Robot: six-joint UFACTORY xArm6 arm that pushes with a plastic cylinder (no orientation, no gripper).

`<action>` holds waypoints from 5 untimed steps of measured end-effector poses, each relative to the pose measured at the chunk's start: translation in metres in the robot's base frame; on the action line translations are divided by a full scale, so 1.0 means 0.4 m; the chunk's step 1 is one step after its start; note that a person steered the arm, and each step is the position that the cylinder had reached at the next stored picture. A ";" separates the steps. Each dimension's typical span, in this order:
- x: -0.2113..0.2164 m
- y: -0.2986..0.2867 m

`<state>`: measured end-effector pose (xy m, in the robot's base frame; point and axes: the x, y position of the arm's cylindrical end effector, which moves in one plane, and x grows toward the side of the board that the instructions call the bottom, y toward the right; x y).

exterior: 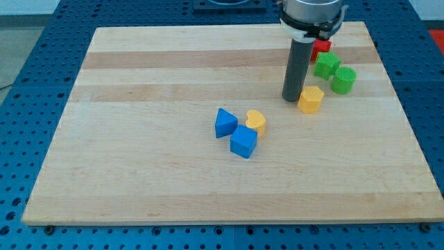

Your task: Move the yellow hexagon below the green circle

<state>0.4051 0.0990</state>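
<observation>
While my tip (291,99), a dark rod with no pincer, rests just left of the yellow hexagon block (311,99), that hexagon sits on the pale wooden tabletop (139,160) below-left of the green circle block (343,80)

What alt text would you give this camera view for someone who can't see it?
My tip rests on a wooden board, just left of the yellow hexagon. Two green blocks and a red one sit above-right; two blue blocks and a yellow heart cluster mid-board.
</observation>
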 end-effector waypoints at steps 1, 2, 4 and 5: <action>0.005 -0.054; 0.017 0.031; 0.077 0.132; 0.159 0.105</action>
